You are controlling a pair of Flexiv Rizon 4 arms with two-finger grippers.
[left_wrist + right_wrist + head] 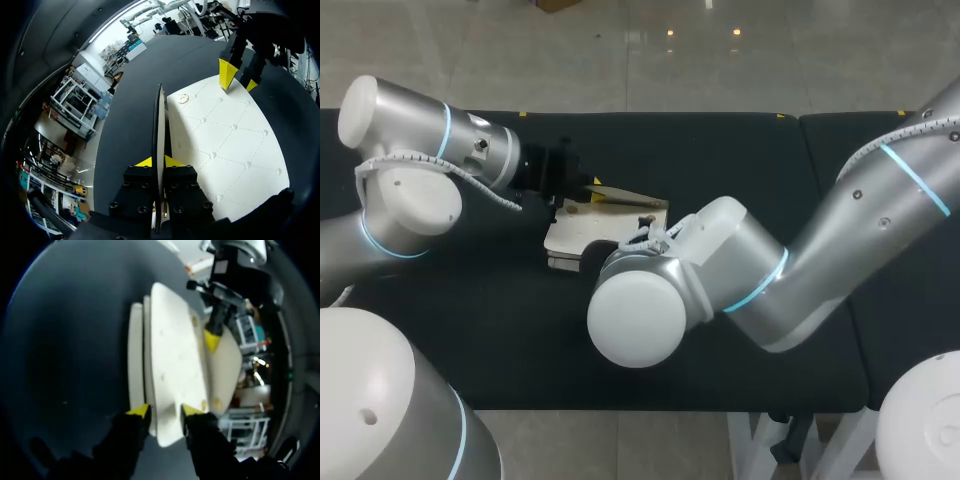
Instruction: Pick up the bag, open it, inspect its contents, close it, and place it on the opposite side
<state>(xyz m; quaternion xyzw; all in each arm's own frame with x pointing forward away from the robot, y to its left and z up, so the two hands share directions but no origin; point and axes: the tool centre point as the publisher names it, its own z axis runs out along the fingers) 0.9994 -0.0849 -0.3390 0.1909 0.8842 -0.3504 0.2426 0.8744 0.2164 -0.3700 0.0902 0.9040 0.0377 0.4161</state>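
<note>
Opening step: left hand (158,161) pinches the bag (225,135) by its flap (161,125); right hand (166,411) clamps the bag's far edge. Next, spread gently.

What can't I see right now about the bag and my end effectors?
- Bag's inside: no view looks into the bag; both wrist views show only its outer white faces.
- Right end effector: hidden in the head view beneath the right arm.
- Bag's near edge: in the head view, covered by the same arm.
- Left end effector: in the head view, too dark and small to read its grip.
</note>
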